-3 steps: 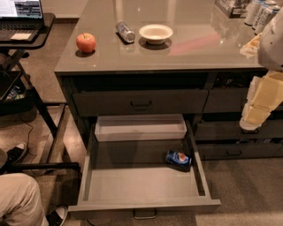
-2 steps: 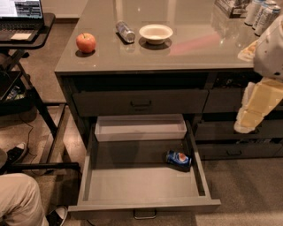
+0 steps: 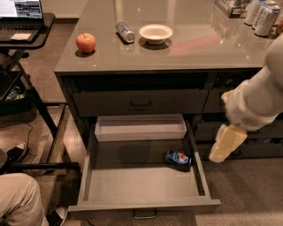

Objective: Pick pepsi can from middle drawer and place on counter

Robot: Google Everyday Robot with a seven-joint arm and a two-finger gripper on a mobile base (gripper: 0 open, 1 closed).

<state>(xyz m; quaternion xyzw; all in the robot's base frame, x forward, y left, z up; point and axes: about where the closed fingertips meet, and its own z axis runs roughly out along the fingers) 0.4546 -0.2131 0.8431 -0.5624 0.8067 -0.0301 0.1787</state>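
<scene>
The pepsi can (image 3: 178, 159) lies on its side on the floor of the open middle drawer (image 3: 132, 183), near the drawer's right side. The counter (image 3: 185, 44) spans the top of the view above the drawers. My gripper (image 3: 224, 145) hangs at the right, outside the drawer's right wall and a little above and to the right of the can, on the white arm (image 3: 261, 95). It is not touching the can.
A pale shallow tray (image 3: 140, 129) sits at the drawer's back. On the counter are an apple (image 3: 86, 43), a silvery can lying down (image 3: 125, 32), a white bowl (image 3: 155, 33) and tall white cans (image 3: 263, 13). A laptop desk (image 3: 26, 31) and a seated person's leg (image 3: 17, 198) are at left.
My arm and gripper have moved left and downward, closer to the drawer's right side. The can and drawer have not moved.
</scene>
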